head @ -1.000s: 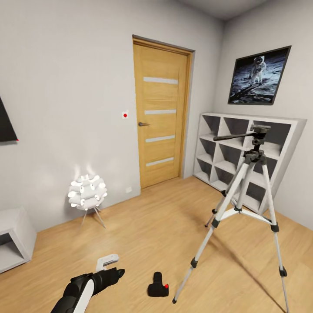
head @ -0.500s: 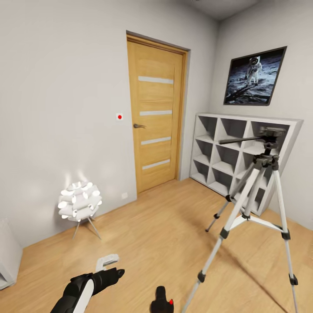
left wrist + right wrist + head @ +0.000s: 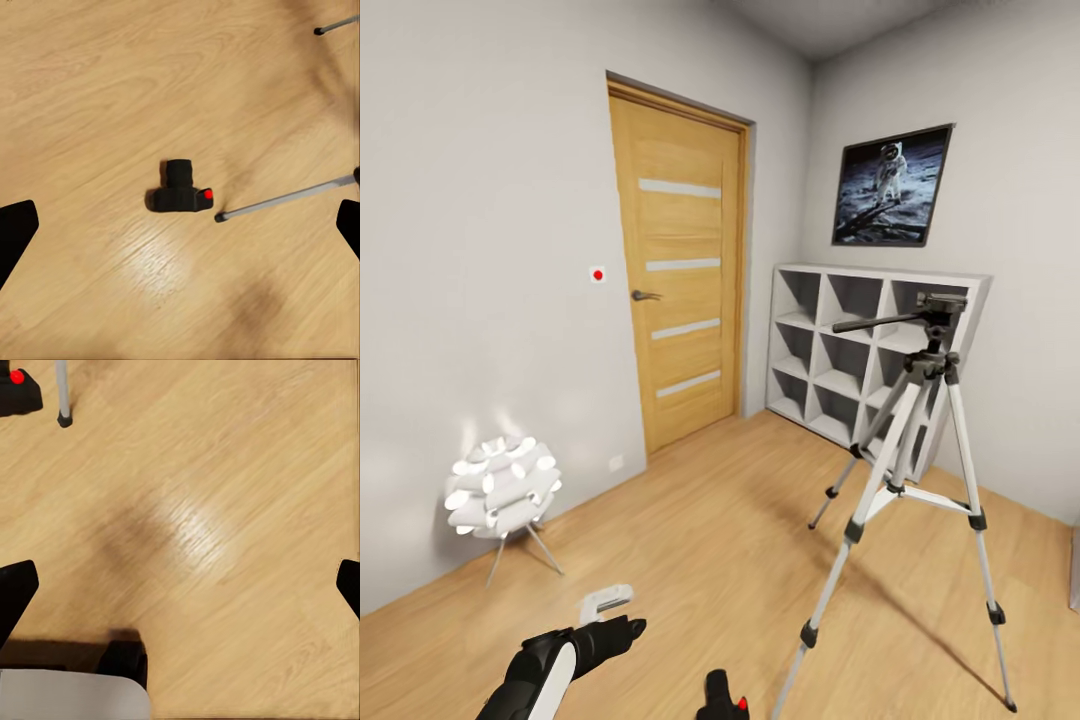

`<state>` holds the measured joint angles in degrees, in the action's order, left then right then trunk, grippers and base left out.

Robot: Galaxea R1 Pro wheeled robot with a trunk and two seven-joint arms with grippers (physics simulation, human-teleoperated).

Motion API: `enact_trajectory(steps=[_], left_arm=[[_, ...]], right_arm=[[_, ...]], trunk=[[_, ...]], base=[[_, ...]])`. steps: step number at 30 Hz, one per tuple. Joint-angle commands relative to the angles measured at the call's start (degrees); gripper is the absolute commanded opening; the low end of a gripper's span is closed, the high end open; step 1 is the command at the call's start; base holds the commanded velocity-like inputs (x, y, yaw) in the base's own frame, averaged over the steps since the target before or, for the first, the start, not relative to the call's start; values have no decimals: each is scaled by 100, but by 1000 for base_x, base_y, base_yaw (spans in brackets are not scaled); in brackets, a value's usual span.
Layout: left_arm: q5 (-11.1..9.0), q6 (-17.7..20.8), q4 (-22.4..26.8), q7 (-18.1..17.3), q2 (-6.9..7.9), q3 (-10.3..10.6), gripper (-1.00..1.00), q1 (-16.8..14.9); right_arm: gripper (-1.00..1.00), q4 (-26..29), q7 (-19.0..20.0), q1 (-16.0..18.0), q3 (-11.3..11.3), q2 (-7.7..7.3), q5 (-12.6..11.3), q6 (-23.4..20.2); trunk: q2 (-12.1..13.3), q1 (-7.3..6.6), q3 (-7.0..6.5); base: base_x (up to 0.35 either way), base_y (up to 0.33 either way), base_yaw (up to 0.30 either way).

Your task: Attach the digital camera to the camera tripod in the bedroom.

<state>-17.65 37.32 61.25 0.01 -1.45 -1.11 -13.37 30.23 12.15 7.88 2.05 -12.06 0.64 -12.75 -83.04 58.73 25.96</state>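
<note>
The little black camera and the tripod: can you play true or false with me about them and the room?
1. The digital camera lies on the wood floor. True.
2. The camera is already fixed on top of the camera tripod. False: the tripod's head is bare and the camera is down on the floor near one tripod foot.
3. The left tool is holding the camera. False: its fingers are wide apart, with the camera on the floor between them in the left wrist view, not touched.
4. The door is shut. True.
5. The tripod has fallen over. False: it stands upright on its three legs, in front of the white shelves.
</note>
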Motion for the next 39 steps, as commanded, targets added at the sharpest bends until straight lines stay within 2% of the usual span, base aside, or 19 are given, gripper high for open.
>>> enact_trajectory(steps=[1, 21, 39], left_arm=[[-14, 30, 8, 6, -4, -12, 100, 0], [-4, 30, 10, 2, -4, -12, 100, 0], [-23, 31, 7, -18, -3, -3, 100, 1]], right_arm=[[100, 9, 33, -3, 19, 2, 10, -34], [100, 9, 33, -14, 15, 10, 6, -35], [100, 9, 33, -17, 15, 2, 7, -34]], trunk=[[-4, 0, 1], [-4, 0, -102], [-4, 0, -203]], base=[[1, 2, -258], [6, 3, -257], [204, 157, -215]])
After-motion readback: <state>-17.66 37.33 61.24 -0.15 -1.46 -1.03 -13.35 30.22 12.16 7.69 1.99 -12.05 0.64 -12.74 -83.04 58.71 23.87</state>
